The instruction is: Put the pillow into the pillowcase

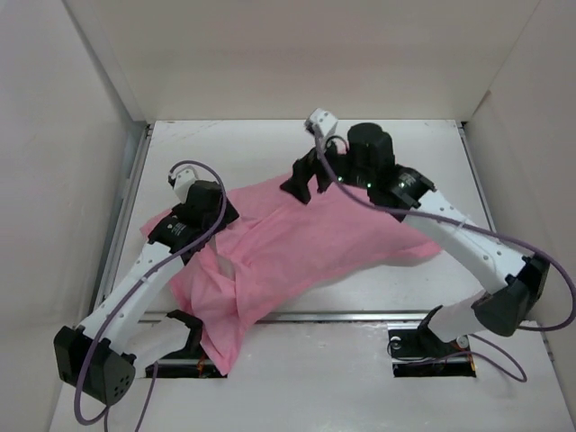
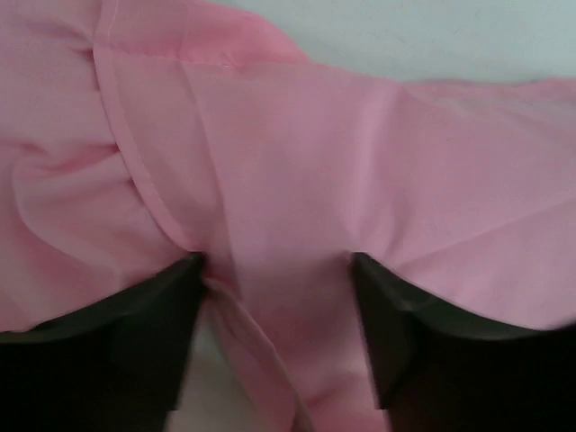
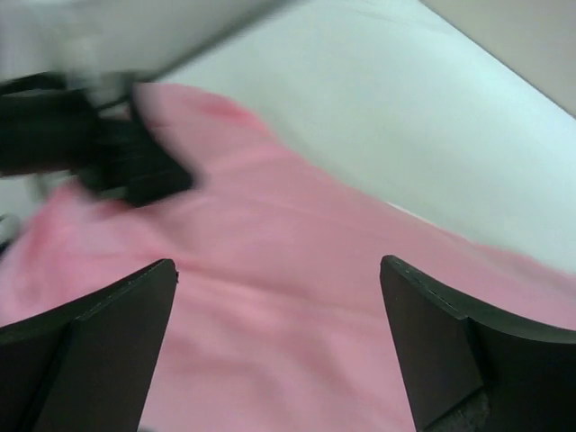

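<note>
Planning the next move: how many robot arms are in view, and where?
2. The left arm reaches the pillowcase's left end, fingers open over a pink fold. The right arm arcs to its far edge, fingers open above the fabric. None looks hidden.

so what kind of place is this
Probably a robot test cell: white panel walls box in a white table, left arm and right arm bolted at its near edge, pink pillowcase on it.

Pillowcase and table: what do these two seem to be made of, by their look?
The pillowcase looks like thin cloth, pink and mostly matte: it falls in soft folds and shows a stitched hem in the left wrist view. The table looks like a hard, smooth white board, perhaps laminate or painted; no grain shows, so I cannot say which.
</note>
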Controlling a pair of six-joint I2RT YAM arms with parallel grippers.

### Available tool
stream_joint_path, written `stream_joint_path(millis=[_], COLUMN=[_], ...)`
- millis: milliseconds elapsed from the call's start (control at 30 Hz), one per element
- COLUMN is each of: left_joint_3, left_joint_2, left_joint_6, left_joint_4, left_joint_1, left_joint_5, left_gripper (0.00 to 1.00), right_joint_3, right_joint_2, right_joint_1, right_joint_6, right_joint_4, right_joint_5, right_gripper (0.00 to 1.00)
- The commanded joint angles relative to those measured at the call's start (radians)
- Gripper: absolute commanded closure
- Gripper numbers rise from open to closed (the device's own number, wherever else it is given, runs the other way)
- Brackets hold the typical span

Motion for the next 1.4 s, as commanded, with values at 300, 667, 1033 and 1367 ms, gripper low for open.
stream_joint_path(millis=[300, 667, 1033, 1367], left_joint_3=[-0.027, 0.519, 0.467, 0.625], left_joint_2=[0.207, 0.582, 0.583, 0.81], left_joint_6=[0.118, 0.314, 0.319, 0.334], left_joint_4=[0.258, 0.383, 0.452, 0.36], left_joint_1=[0.032, 0.084, 0.203, 0.28], left_joint_5=[0.213, 0.307, 0.333, 0.528], left_gripper=[1.0, 1.0, 1.0, 0.01], right_joint_3=[0.034, 0.22, 0.094, 0.184], right_joint_2=[0.347, 0.407, 0.241, 0.412], right_joint_1=[-0.412, -0.561, -0.699, -0.724], right_joint_6=[0.28, 0.23, 0.244, 0.237], right_joint_4=[-0.139, -0.108, -0.121, -0.198], right_joint_5=[0.182, 0.191, 0.274, 0.193], right_gripper=[0.0, 1.0, 1.0, 0.46])
